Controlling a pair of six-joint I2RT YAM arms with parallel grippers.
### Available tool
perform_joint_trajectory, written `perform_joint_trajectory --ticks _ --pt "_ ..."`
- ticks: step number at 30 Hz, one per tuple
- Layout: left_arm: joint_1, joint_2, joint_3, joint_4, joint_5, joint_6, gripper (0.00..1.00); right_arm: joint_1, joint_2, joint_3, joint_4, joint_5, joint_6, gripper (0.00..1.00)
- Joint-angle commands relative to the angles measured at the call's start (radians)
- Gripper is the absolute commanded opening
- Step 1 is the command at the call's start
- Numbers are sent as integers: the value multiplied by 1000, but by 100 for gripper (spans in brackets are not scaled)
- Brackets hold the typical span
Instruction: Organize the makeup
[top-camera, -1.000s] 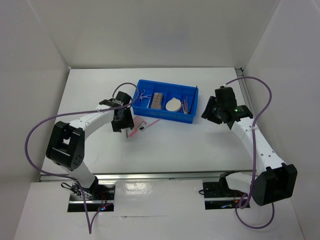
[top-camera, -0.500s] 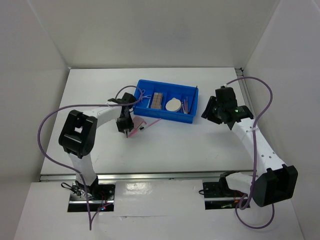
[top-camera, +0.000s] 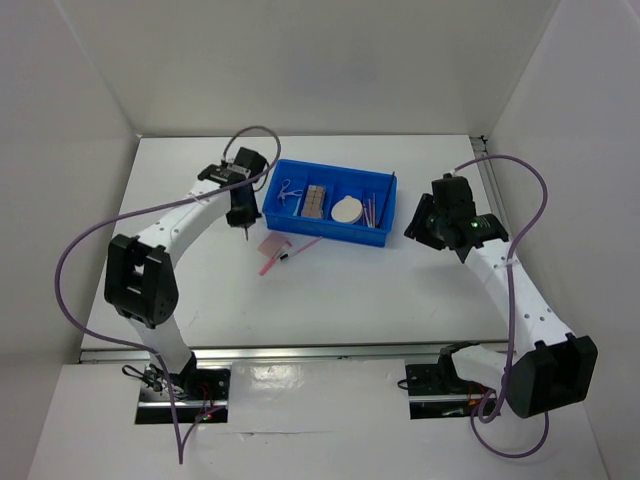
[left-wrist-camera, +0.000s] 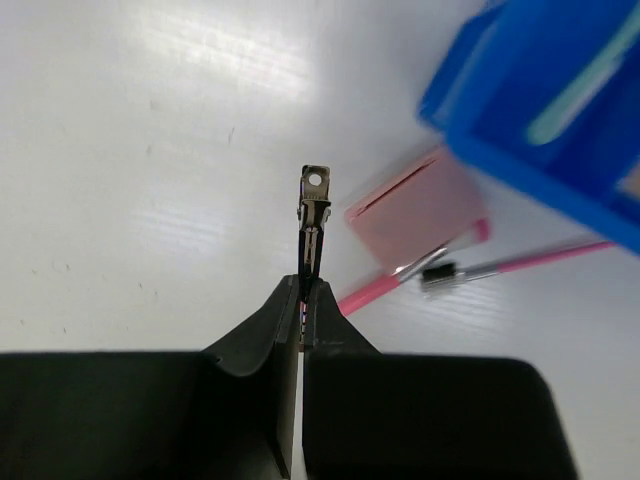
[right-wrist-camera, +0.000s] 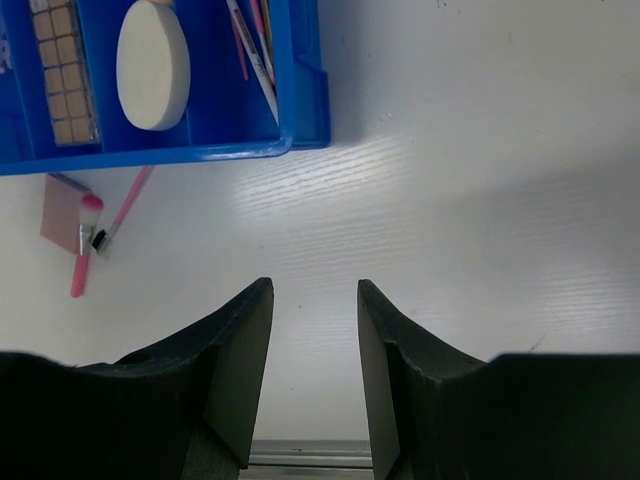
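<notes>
While the pad lies outside, the tray holds the puff.

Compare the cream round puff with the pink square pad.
The cream round puff is a disc, while the pink square pad has straight edges and corners. The puff is pale cream; the pad is pink. The puff sits inside the blue tray; the pad lies outside it on the table. Both are small, single-coloured pieces.

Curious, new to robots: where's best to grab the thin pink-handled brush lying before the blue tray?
Probably mid-handle of the pink-handled brush, from straight above, jaws across it: it lies flat, ends near the blue tray and pink pad.
</notes>
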Motion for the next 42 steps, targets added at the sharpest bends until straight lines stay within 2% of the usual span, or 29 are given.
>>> perform_joint_trajectory --ticks 1,6,14,19,21,25,26,27,29,30,31,34,36,39,40,42 --pt "7 -48 142 -71 -32 83 0 9 -16 -21 9 16 7 47" --pt "-18 32 320 -31 51 141 0 9 2 -21 31 16 17 47" --pt "-27 348 687 -36 108 193 0 9 11 8 13 7 8 47" --pt "-27 455 768 -24 108 202 0 18 11 17 0 17 17 47" --pt "-27 480 788 12 120 211 3 18 1 8 0 17 17 47" --pt "-27 555 874 12 177 253 28 18 10 8 -9 28 17 47" --pt "-27 566 893 1 177 253 43 18 10 17 -9 37 17 47" --pt "-27 566 905 1 186 253 50 18 10 17 -9 37 17 47" --pt "-27 546 882 18 196 262 65 18 10 17 -9 37 17 47" --pt "-27 506 861 33 196 262 79 18 10 17 -9 37 17 47" --pt "-27 485 815 48 196 262 81 18 10 8 -9 37 17 47" --pt "-27 408 772 43 179 274 80 18 10 8 -9 28 17 47" --pt "-27 350 720 33 142 274 75 18 10 8 0 28 17 47" --pt "-27 158 450 107 111 247 68 18 10 -3 11 28 17 47" --pt "-27 103 276 178 120 247 68 18 10 -15 20 28 17 47" --pt "-27 -62 102 258 163 218 68 18 10 -27 32 15 28 47"
